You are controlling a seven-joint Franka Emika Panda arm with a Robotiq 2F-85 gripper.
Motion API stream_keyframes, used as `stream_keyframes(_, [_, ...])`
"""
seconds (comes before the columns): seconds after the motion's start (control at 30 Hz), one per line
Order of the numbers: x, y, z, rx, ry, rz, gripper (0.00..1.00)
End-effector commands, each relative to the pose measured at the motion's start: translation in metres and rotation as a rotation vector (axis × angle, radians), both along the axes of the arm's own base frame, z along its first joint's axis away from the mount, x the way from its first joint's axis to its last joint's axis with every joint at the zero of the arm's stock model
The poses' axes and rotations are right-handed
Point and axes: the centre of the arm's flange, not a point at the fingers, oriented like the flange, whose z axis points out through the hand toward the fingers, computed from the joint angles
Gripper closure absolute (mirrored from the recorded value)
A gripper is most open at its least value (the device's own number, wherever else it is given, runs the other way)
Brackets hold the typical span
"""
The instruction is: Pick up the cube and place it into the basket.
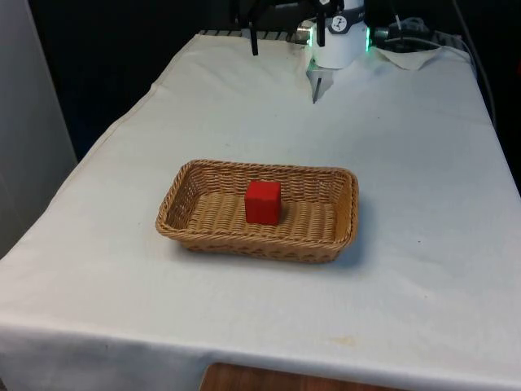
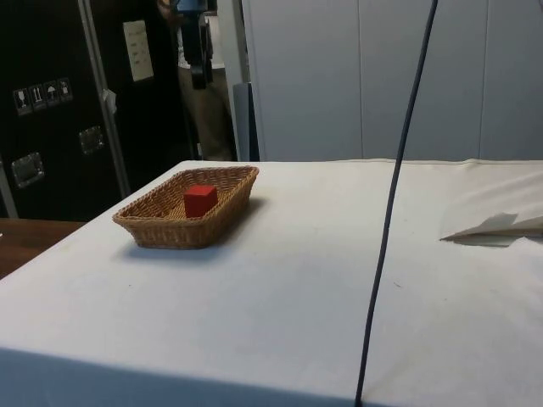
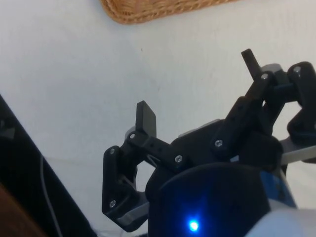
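— Gripper [image 3: 200,84] first: how do the fingers stand?

— Spread wide, with nothing between them. In the wrist view one black finger [image 3: 146,120] and the other are far apart, and white cloth [image 3: 74,74] shows in the gap.

— What is it over?

— Bare cloth. It touches nothing, and the cloth lies well below the fingertips.

— And the cube?

— The red cube [image 1: 263,202] sits on the floor of the basket [image 1: 183,224], well apart from the gripper. It rests flat and upright, about in the middle, clear of the woven walls.

— Does the side view agree?

— Yes. The cube [image 2: 200,201] is inside the basket [image 2: 170,233], its top about level with the rim.

— How does the basket lie from the gripper?

— Ahead of the fingertips, beyond them. A curved piece of its wicker rim [image 3: 148,12] shows past the open fingers, with a stretch of plain cloth between rim and fingers.

— Anything else nearby?

— A dark cable [image 2: 390,212] hangs down across the side view, and a person [image 2: 199,102] stands behind the table there. The basket is a low, rectangular wicker tray, light brown.
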Motion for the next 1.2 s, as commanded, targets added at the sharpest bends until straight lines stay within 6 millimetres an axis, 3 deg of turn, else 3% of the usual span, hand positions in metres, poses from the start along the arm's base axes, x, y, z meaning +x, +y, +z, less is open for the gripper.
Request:
stream_keyframes(0.0, [-0.004, -0.001, 0.002, -0.004, 0.005, -0.009, 0.0])
stream_keyframes(0.57, [-0.022, -0.001, 0.002, 0.024, 0.053, -0.055, 0.0])
stream_keyframes(1.17, [-0.055, -0.002, 0.002, 0.053, 0.077, -0.106, 0.0])
